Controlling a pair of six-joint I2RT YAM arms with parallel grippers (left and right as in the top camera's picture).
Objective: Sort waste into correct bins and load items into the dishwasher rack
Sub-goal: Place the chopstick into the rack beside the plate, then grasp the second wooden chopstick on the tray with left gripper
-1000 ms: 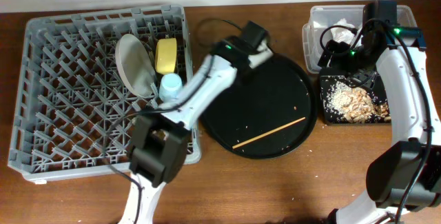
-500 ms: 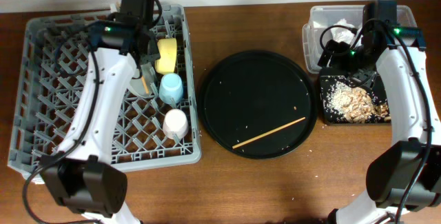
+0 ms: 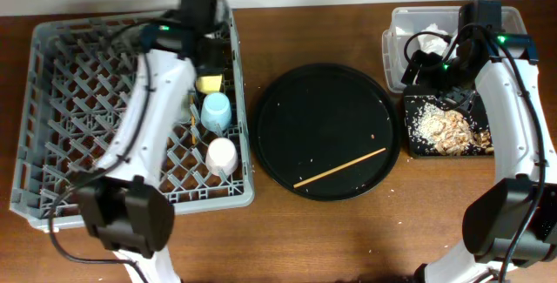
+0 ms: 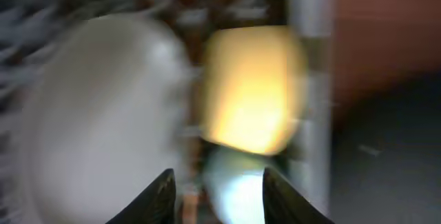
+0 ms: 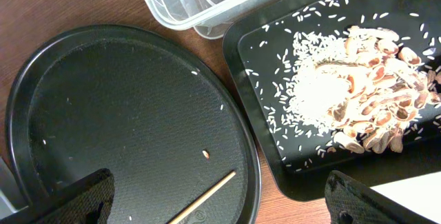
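Left end effector (image 4: 219,198): fingers apart, moderate gap, nothing between them and no contact that I can see. It hangs over the far right corner of the grey dishwasher rack (image 3: 52,144). The left wrist view is heavily blurred. Below the fingers it shows a yellow block-like item (image 4: 251,89), a white plate (image 4: 96,114) just left of it, and a light blue cup (image 4: 238,182) on the near side of the yellow one. I cannot tell what the yellow item is.

Overhead, a white cup (image 3: 222,155) sits upside down in the rack, one slot closer to the front edge than the blue cup. Both are in the right column of the rack.

Right end effector (image 5: 220,207): spread wide, empty, touching nothing. It hovers over the gap between the round black tray (image 3: 326,131) and the black rectangular tray (image 3: 414,148).

- One wooden chopstick (image 3: 339,168) lies diagonally on the round tray, near its front edge, with a few crumbs scattered around it.
- The rectangular tray holds white rice (image 5: 320,93), with a pile of nut shells (image 5: 379,114) beside it towards the desk's right edge.
- A clear plastic bin (image 3: 396,48) stands behind the rectangular tray, touching it, with crumpled white waste inside.
- All of it sits on the brown wooden desk (image 3: 348,231).
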